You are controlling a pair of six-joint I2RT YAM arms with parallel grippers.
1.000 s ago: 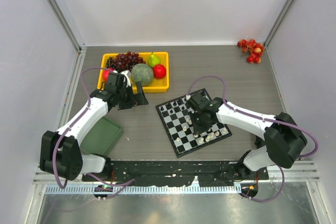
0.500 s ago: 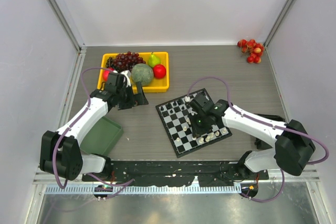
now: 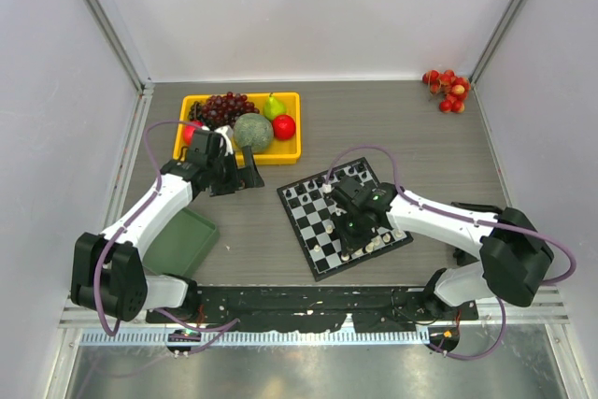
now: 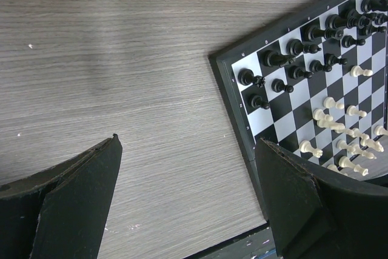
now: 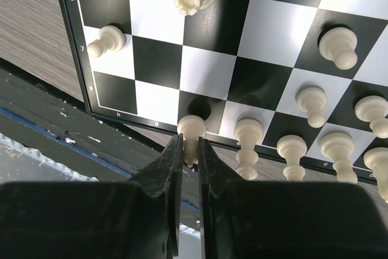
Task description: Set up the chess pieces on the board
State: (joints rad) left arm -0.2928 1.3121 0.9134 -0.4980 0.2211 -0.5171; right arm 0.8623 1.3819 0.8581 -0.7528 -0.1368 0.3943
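Toward the left side of the worktop, the left gripper [image 3: 227,178] hangs idle just in front of the yellow tray [image 3: 289,152] at the far-left corner, its jaws spread wide with nothing between them, and the green tray [image 3: 183,242] lies near the front-left edge; this arm poses little risk unless it drifts right into the board's corner. Right of centre, close to the front edge, sits the board [image 3: 316,230], turned at an angle, with black chess pieces [image 4: 291,59] ranked along its far side and cream ones toward the near side. Above its near rows the right gripper [image 3: 348,235] is clamped on a cream piece [image 5: 190,130], held by its head just over a dark square at the board's near edge. The main hazard looks to be crowding: a neighbouring cream pawn [image 5: 247,137] stands right beside the held piece, so opening the jaws or lifting away could brush and topple it. Because the grip is narrow and high on the piece, it may also tilt on release and land off-square or roll off the rim toward the front edge.
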